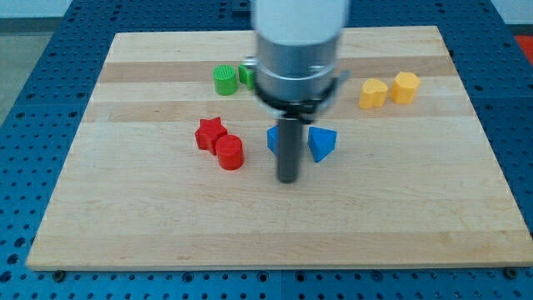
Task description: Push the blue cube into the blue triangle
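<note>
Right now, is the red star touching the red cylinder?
Yes, the red star sits against the red cylinder, with no gap showing between them.

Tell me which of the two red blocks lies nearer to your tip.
The red cylinder: it sits closer to my tip than the red star, which lies farther toward the view's left.

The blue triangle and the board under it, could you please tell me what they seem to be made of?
The blue triangle looks like moulded plastic: one even, saturated colour with a soft sheen, though painted wood cannot be ruled out. The board appears to be pale wood with a smooth matt finish; lengthwise grain and plank-like bands of differing tone show across it.
</note>
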Robot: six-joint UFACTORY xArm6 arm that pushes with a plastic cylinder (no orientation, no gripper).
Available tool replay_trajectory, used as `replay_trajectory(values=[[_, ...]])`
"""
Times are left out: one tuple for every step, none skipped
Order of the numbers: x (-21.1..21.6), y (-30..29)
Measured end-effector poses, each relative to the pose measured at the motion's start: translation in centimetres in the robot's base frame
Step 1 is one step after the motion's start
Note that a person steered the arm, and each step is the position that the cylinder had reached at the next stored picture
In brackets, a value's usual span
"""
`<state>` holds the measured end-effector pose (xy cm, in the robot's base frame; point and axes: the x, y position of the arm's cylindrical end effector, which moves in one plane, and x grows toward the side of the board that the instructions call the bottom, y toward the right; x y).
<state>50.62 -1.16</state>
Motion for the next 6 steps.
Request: replay_trajectory(values=[[-3.3,-5.2],[-5.6,-4.5],[-5.5,1.5],[-5.4,7.7],[-5.4,10.7],[-4.6,7.8]])
